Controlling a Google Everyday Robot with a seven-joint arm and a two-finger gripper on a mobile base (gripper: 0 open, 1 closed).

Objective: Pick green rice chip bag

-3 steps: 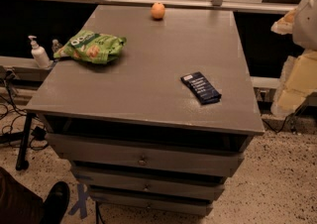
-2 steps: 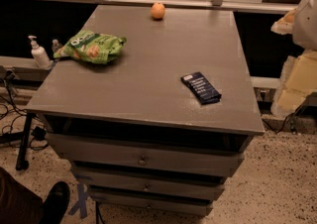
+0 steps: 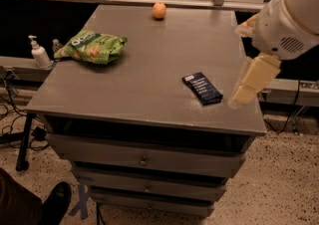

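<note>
Green rice chip bag (image 3: pixel 92 47) lies on cabinet top (image 3: pixel 149 69), far-left, one corner over the left edge. Gripper (image 3: pixel 245 92) hangs above the right edge, just beside dark packet (image 3: pixel 202 87), well apart from the bag; wide open. Orange (image 3: pixel 159 10) at back edge. Drawers (image 3: pixel 143 157) closed, contents hidden.

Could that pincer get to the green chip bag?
Probably yes: the pincer hangs at the right of the table; the green rice chip bag lies far left, only a flat packet between.
</note>
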